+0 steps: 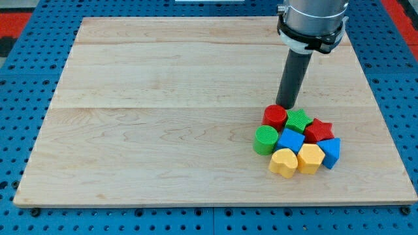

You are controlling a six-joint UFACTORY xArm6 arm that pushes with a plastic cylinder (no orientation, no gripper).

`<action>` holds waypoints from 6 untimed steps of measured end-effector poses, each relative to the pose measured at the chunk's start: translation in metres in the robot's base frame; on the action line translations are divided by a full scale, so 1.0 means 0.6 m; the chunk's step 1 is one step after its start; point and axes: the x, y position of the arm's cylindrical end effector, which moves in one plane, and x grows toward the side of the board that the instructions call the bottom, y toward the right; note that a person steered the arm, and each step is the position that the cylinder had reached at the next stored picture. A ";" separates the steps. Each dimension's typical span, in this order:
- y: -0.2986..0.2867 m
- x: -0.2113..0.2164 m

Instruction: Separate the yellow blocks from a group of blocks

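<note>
Two yellow blocks lie at the bottom of a tight cluster at the view's lower right: a heart-shaped yellow block [283, 162] and a hexagonal yellow block [310, 158] to its right. Above them are a blue cube [291, 140], a green cylinder [265, 140], a red cylinder [275, 117], a green star [298, 121], a red star [319, 130] and a blue block [331, 152]. My tip [285, 106] stands at the cluster's top edge, just above the red cylinder and the green star, on the far side from the yellow blocks.
The blocks sit on a light wooden board [163, 117]. A blue pegboard [19, 98] surrounds the board. The arm's grey wrist [312, 18] hangs over the board's top right.
</note>
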 end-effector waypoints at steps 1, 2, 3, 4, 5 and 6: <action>0.000 0.000; 0.000 0.000; -0.001 0.000; 0.012 0.012; 0.017 0.015; 0.052 0.015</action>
